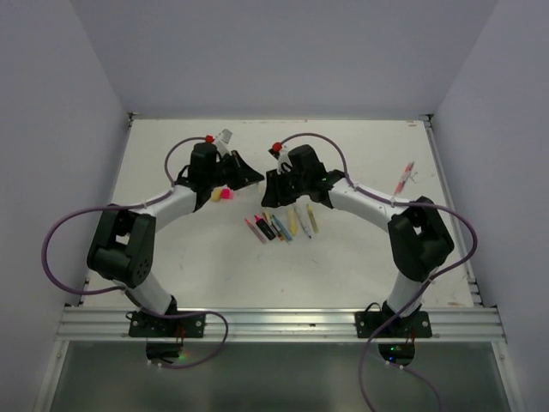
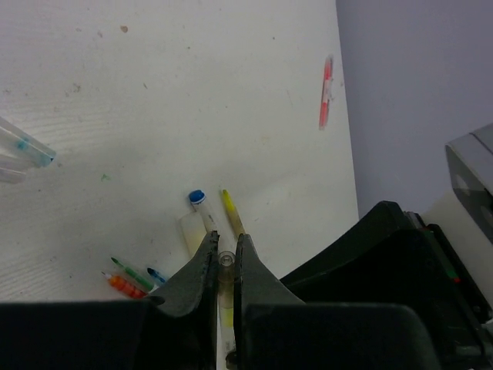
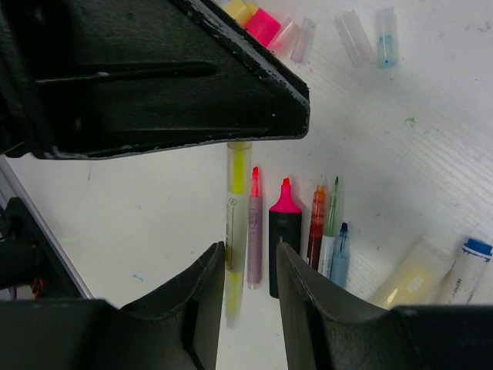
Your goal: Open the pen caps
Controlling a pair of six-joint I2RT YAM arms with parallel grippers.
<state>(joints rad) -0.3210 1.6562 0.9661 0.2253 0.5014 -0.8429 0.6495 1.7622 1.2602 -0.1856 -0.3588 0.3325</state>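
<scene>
Pen caps, stubby pink, yellow and clear plastic, lie loose on the white counter by bare-tipped pens. My left claw clenches a yellow pen; my right claw hangs released by it. A blue-capped white pen looks unopened.

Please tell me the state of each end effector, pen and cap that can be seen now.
left end effector, shut on the yellow pen
right end effector, open, jaws either side of the yellow pen
pink highlighter, uncapped, lying flat
blue-topped pen, looks capped
pink cap, off, lying loose
</scene>
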